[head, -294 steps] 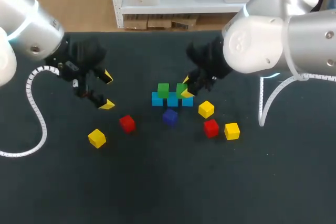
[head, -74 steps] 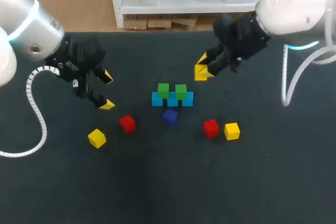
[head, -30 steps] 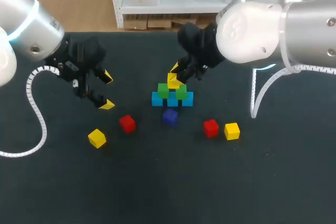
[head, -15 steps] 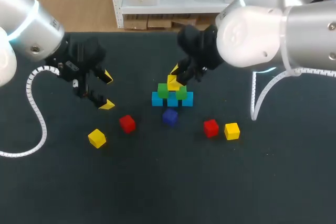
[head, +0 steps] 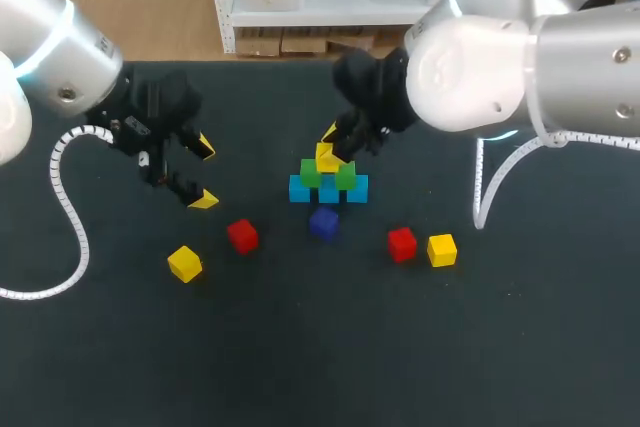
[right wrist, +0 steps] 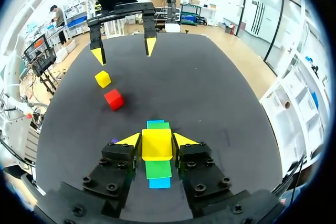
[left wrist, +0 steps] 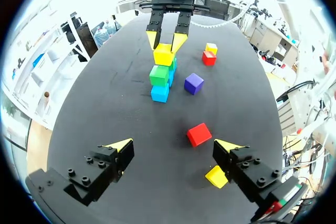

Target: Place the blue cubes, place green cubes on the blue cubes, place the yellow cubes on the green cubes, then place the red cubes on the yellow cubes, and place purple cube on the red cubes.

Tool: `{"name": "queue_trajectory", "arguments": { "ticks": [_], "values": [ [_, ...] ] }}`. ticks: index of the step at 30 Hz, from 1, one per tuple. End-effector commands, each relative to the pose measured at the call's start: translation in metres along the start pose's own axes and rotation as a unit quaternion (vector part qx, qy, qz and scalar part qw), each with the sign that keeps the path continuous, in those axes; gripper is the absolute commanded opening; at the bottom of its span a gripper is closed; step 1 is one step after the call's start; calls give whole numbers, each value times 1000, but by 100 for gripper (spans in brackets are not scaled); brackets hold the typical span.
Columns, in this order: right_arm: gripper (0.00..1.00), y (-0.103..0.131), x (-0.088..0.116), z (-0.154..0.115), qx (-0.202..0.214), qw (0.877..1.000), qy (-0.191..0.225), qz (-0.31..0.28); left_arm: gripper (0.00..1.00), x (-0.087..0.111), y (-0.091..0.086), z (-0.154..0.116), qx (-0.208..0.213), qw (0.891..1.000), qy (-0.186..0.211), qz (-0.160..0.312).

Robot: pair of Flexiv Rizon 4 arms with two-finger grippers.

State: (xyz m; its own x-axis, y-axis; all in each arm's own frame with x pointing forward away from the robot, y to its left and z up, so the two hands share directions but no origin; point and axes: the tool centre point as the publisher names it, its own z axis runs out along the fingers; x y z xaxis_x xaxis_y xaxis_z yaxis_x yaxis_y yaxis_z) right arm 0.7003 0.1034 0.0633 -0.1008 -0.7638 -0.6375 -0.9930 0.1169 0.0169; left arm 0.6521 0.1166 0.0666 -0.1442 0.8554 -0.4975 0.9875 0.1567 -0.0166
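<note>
Dark table (head: pixel 300 347), head view: the right gripper (head: pixel 336 146), clenched on 1 yellow cube (head: pixel 325 159), has carried it in from the right and down onto the 2 green cubes (head: pixel 311 174) atop the blue cubes (head: pixel 329 191). Left wrist view: the left gripper (left wrist: pixel 174 145) gapes, holding nothing, near a red cube (left wrist: pixel 199 134). Right wrist view: both fingers press the yellow cube, so release looks due.

Silver arms (head: pixel 60 47) — black end effectors (head: pixel 204 172), yellow-tipped

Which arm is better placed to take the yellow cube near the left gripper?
Left: the left gripper, open, hangs near that cube; the right gripper grips another yellow cube on the green cubes.
</note>
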Motion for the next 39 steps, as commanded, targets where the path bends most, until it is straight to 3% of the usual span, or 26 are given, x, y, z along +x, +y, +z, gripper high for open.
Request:
{"name": "queue_trajectory", "arguments": {
  "ticks": [1,27,33,39],
  "values": [
    [0,-2,-1,1,1,1000,0,0,100,2,0,0,0,1000,-3,2],
    [0,-4,4,3,1,1000,6,10,100,2,0,0,0,1000,-3,2],
    [13,-4,4,4,-1,1000,6,10,100,2,0,0,0,1000,-3,2],
    [13,-5,4,5,-1,1000,7,10,100,2,0,0,0,1000,-3,2]
  ]
}}
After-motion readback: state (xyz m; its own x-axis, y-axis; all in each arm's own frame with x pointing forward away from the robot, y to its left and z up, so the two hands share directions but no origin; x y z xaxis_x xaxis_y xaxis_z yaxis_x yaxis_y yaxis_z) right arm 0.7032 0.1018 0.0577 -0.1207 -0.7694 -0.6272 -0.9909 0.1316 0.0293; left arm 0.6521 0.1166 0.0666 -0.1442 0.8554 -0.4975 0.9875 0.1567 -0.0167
